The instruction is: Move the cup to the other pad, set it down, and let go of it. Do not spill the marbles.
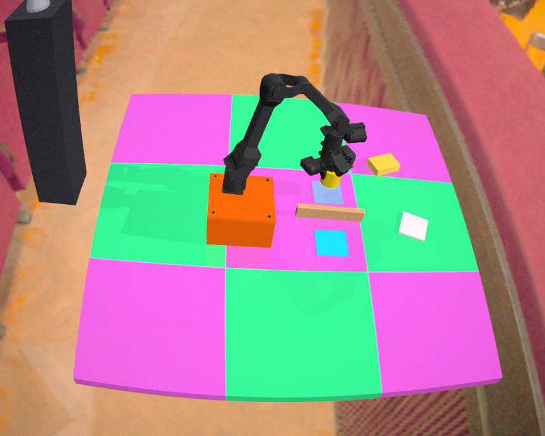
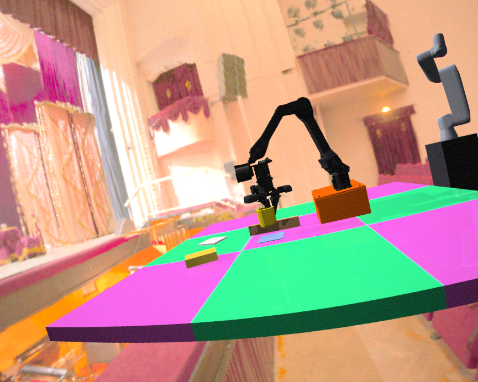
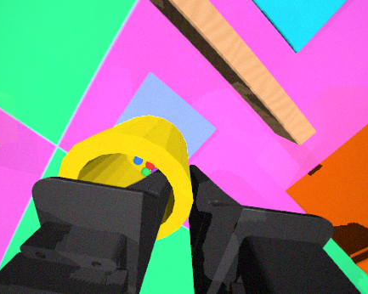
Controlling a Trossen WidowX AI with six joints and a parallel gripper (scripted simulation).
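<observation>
I find the gripper [image 3: 181, 183] clamped on the wall of the yellow cup [image 3: 128, 146], one finger inside the rim and the other outside it at roughly the cup's 4 o'clock in the wrist view; I judge this rim pinch was chosen because the cup is too wide to span across. The cup hangs over the far edge of the pale blue pad [image 1: 327, 193] and, in the exterior view, appears clear of the desk [image 1: 300, 323], though I cannot confirm the gap from overhead. The marbles [image 3: 144, 166], blue, red and green, sit together at the bottom, which suggests to me that the cup is close to upright. The cyan pad [image 1: 331, 242] lies at 6 o'clock from the pale one in the top view, with the wooden bar [image 1: 329, 212] lying flat between them as a barrier. I judge the carry must rise over that bar, and a grip on one wall alone could let the cup swing, so a slow, level pass is advisable. The yellow block [image 1: 384, 163] and white tile [image 1: 413, 225] lie well off the route, as does the orange base [image 1: 240, 215]
</observation>
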